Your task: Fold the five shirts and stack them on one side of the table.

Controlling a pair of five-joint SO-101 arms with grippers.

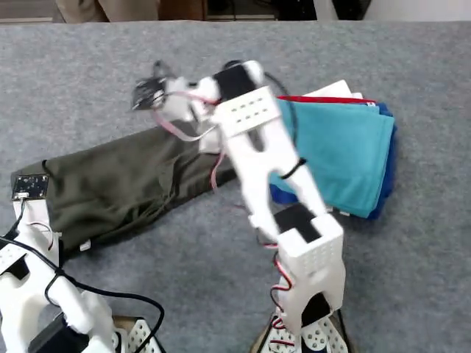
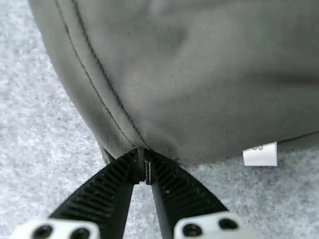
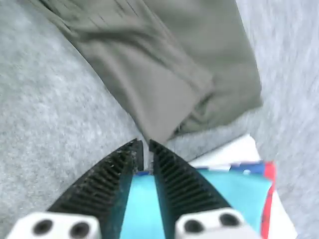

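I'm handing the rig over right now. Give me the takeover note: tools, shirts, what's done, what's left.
Left tool: shut on the hem of the olive shirt, at one end.
Right tool: nearly shut, holding nothing, above the shirt's other end, beside the stack.
Stack: teal shirt on top, with blue, red and white edges under it, at one side of the table.
Done: four shirts folded and stacked.
Left: the olive shirt lies stretched out; fold it and add it to the stack.
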